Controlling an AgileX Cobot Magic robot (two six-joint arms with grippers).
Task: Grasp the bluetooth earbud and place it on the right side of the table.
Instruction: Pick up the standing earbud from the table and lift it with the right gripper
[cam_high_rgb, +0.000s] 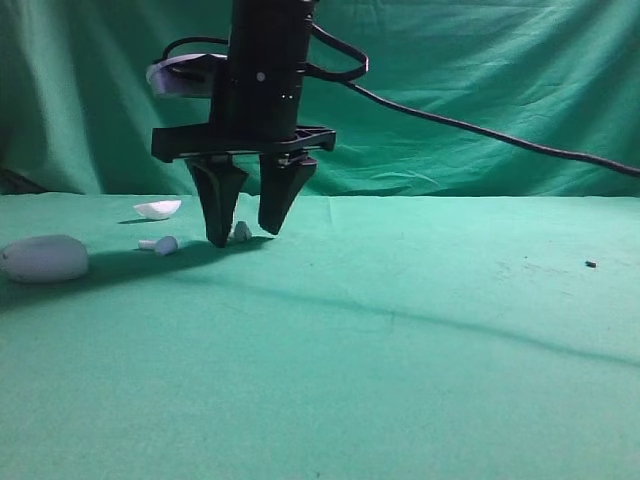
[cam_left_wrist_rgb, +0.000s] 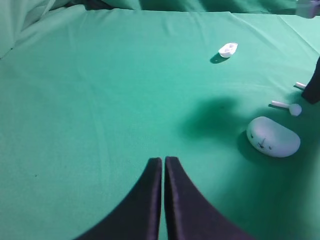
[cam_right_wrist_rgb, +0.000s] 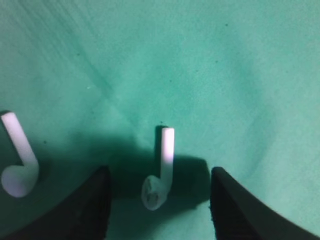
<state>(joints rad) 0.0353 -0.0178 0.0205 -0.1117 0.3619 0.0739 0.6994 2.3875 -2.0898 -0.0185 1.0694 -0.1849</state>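
Note:
The bluetooth earbud (cam_right_wrist_rgb: 156, 189), white with dark marks on its bulb, lies on the green table (cam_high_rgb: 400, 350) between the fingers of my right gripper (cam_right_wrist_rgb: 160, 172). The jaws are open and stand on either side of it, apart from it. In the exterior view the right gripper (cam_high_rgb: 245, 237) reaches down at the left-centre with the earbud (cam_high_rgb: 241, 231) between its tips. In the left wrist view only the earbud's stem (cam_left_wrist_rgb: 300, 85) shows. My left gripper (cam_left_wrist_rgb: 163, 160) is shut and empty, well short of the objects.
A plain white earbud (cam_high_rgb: 160, 244) lies just left of the gripper; it also shows in the right wrist view (cam_right_wrist_rgb: 20, 160). The white pebble-shaped case (cam_high_rgb: 45, 258) sits far left. A small white shell-like piece (cam_high_rgb: 158, 209) lies behind. A black cable (cam_high_rgb: 480, 130) trails right.

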